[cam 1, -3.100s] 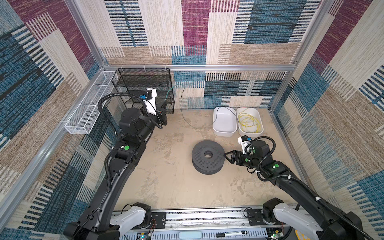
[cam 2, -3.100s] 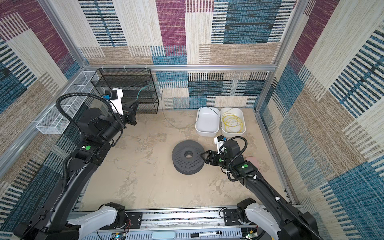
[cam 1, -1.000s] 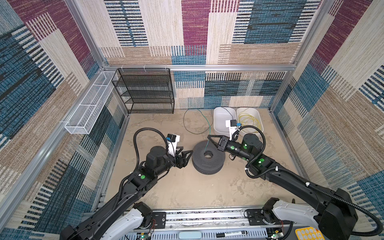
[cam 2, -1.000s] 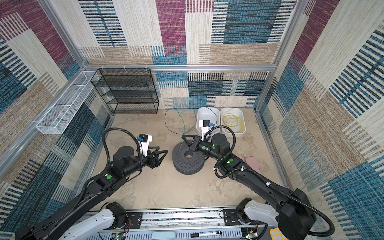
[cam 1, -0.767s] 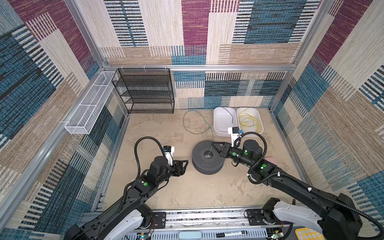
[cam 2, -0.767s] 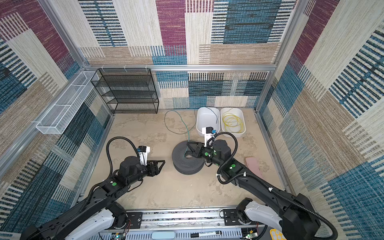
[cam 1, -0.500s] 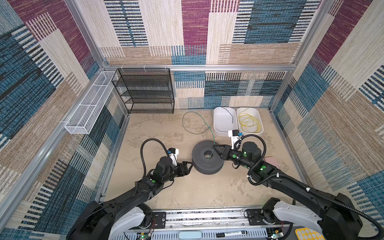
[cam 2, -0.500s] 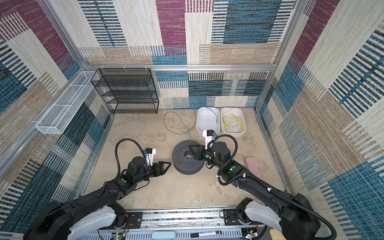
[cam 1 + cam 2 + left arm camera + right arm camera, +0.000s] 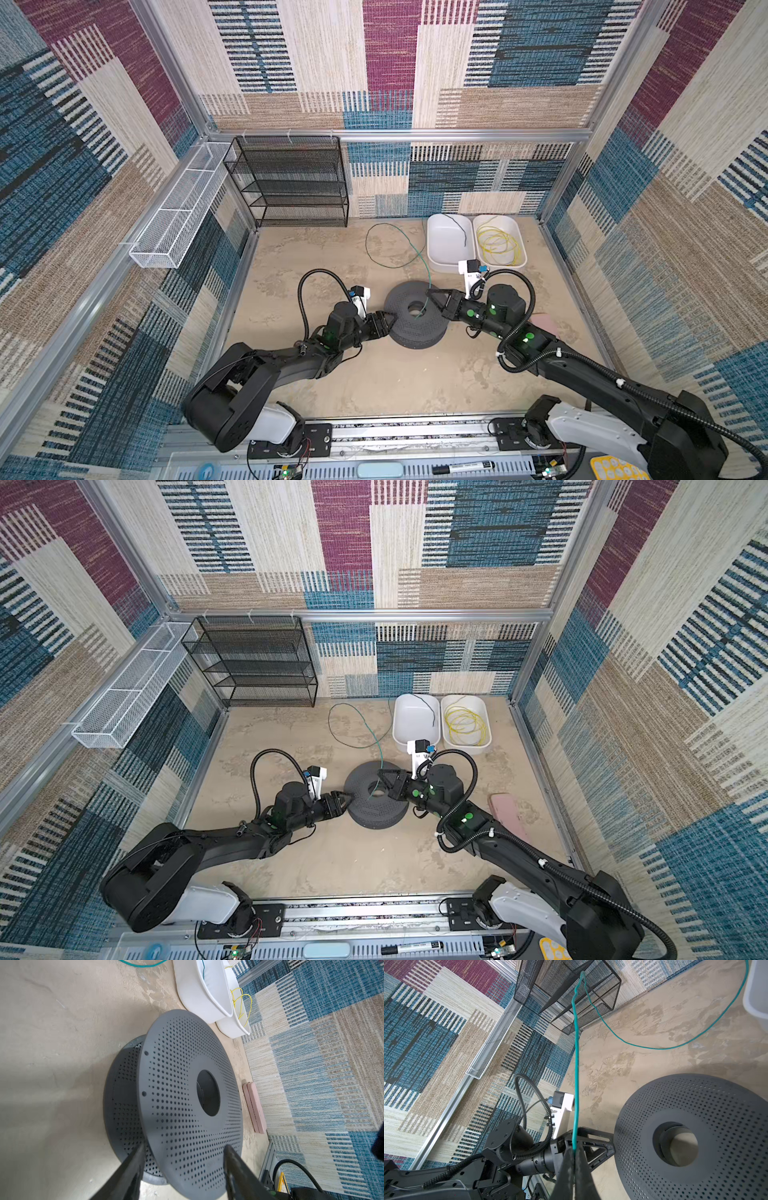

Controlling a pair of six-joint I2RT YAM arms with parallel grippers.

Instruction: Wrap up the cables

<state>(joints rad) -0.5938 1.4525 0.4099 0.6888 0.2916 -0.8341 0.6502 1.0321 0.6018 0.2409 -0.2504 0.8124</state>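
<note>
Counting two cables [image 9: 576,1084], two tubs [image 9: 440,249], one spool [image 9: 415,328]

Both top views look steeply down from above the front edge toward the rear wall [image 9: 415,62], sharing the whole worktop [image 9: 386,386]. The 2 wrist cameras look closely past the left claw [image 9: 185,1146] and right claw [image 9: 574,1151], from opposite sides, sharing the spool [image 9: 187,1095].

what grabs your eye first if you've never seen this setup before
The dark perforated spool in the middle of the floor stands out, with both arms meeting at it. The right claw is pinched shut on the teal-green cable, which trails back in a loop across the floor. The left claw stands open around the edge of the spool's top disc. A yellow cable lies coiled in a white tub at the back right.
</note>
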